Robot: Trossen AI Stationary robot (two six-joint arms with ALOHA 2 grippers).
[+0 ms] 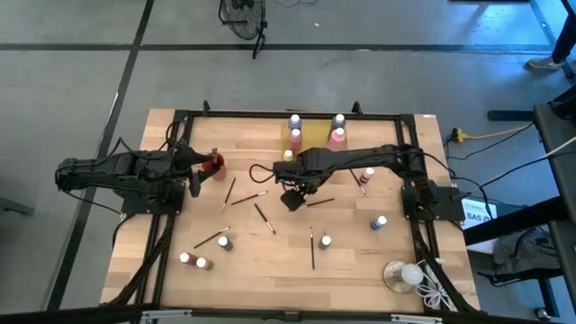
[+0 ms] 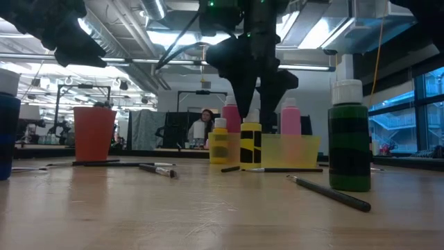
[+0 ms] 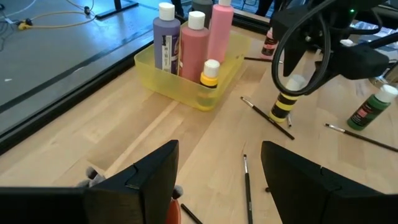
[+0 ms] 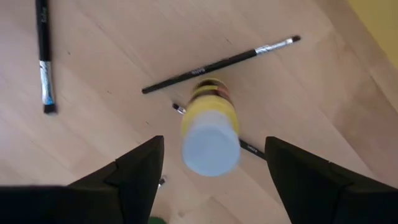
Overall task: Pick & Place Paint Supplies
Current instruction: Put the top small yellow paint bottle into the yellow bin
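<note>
At the table's left side the left gripper (image 1: 200,167) waits with its fingers spread and nothing between them, close beside a red cup (image 1: 214,163).

Toward the middle, the right gripper (image 1: 293,193) hangs above a yellow bottle with black bands and a white cap (image 4: 210,138), its fingers spread wide on either side of the cap and not touching it. The step in hand looks like the approach to pick this bottle. The next move calls for a straight descent until the fingers flank the bottle's body, then a squeeze, then a lift toward the yellow bin (image 1: 315,137). A paintbrush (image 4: 219,64) lies just beside the bottle's base, so a crooked descent could nudge it.

The bin sits at the far edge and already holds 1 purple bottle (image 3: 166,37), 1 dark grey bottle, 2 pink bottles (image 3: 195,45) and 1 small yellow one (image 3: 211,73). More bottles and brushes lie scattered over the pale wooden table (image 1: 351,270), including a green bottle (image 2: 349,136) nearer the right, so much of the task appears left to do.

At the near right corner rests a clear dish with a white ball (image 1: 407,274). Beyond the table is a grey floor; in the low view, a workshop with ceiling lights and 1 person (image 2: 202,126) far back.
</note>
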